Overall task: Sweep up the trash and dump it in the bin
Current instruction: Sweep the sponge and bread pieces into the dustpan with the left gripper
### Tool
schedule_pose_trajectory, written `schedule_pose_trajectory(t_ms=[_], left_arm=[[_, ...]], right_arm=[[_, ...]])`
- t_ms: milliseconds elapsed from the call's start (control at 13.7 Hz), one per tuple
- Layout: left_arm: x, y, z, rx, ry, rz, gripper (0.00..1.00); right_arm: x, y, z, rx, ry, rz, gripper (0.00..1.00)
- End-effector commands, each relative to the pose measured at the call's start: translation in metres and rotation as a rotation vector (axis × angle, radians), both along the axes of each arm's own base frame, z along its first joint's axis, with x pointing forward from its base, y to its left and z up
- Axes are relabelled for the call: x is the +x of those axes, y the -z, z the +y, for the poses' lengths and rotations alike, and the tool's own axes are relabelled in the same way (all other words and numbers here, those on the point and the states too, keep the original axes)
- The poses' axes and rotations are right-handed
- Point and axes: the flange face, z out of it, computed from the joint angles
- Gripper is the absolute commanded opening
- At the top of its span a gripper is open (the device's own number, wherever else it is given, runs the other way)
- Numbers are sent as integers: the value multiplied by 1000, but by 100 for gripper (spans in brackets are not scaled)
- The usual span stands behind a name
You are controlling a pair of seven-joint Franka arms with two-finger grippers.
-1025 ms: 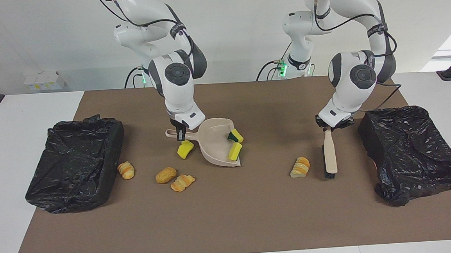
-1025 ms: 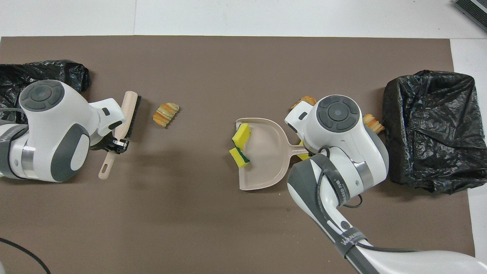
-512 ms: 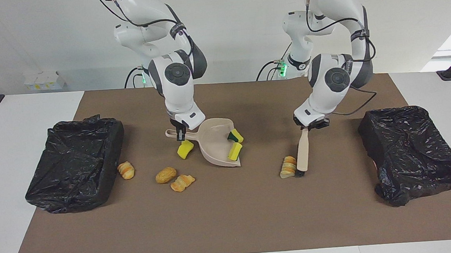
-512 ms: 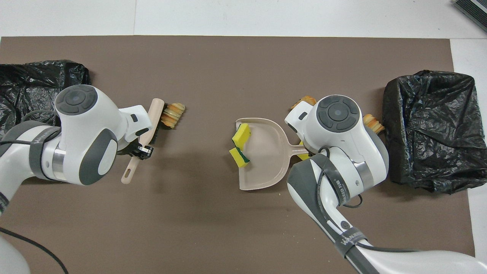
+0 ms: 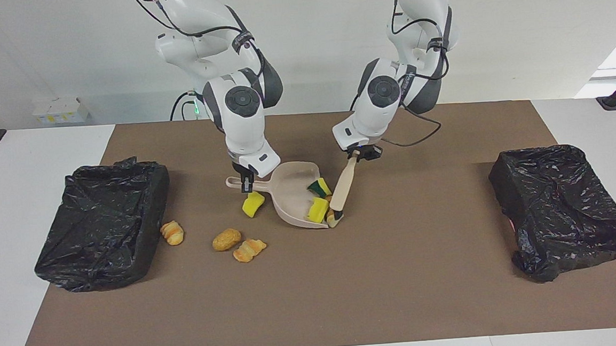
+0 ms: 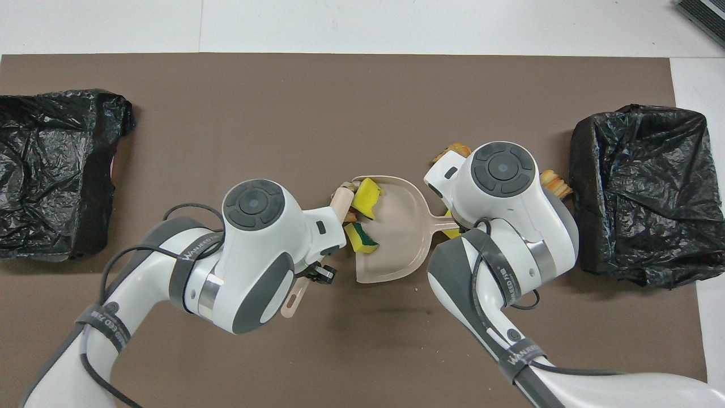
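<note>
Black straps (image 6: 195, 250) on both arms, lettered what reads as "WANEED". Left claw (image 5: 359, 155) closed firmly on the handle of one beige brush (image 5: 342, 188), over the brown mat (image 5: 400, 274). Right claw (image 5: 246, 185) clamped shut on the handle of one beige dustpan (image 5: 290, 193), pan flat on the mat at the middle of the surface (image 5: 0, 213).

Trash, seven pieces in all: three yellow sponge chunks and four golden pastries. Two sponge chunks (image 5: 318, 209), green-sided, inside the dustpan at its open mouth. Brush bristles down at that mouth, touching one pastry (image 5: 334, 218), partly hidden, right at the pan's lip. Third sponge chunk (image 5: 252, 204) on the mat just beside the dustpan handle, under the right claw. Farther from the robots, three pastries loose on the mat: two (image 5: 226, 239) close together, one (image 5: 172, 232) against the bin.

Two bins lined with black bags, one (image 5: 102, 223) at the right arm's end, one (image 5: 561, 205) at the left arm's end.
</note>
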Motion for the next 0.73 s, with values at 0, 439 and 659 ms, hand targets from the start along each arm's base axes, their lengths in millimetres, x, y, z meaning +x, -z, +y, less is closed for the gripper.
schedule_pose_trajectory(t_ms=[0,439,659], left_arm=[[-24,-11,-20,-28,-24,-1,0],[-27,-52,-33,-85,-100,-25,0],[-33,-88,-21,-101,-130,-38,0]], right_arm=[[-4,0,-4,-5,5,-23,0],[3,3,-23,16,38,-26,0],[1,11,-25,84,80,-32,0]])
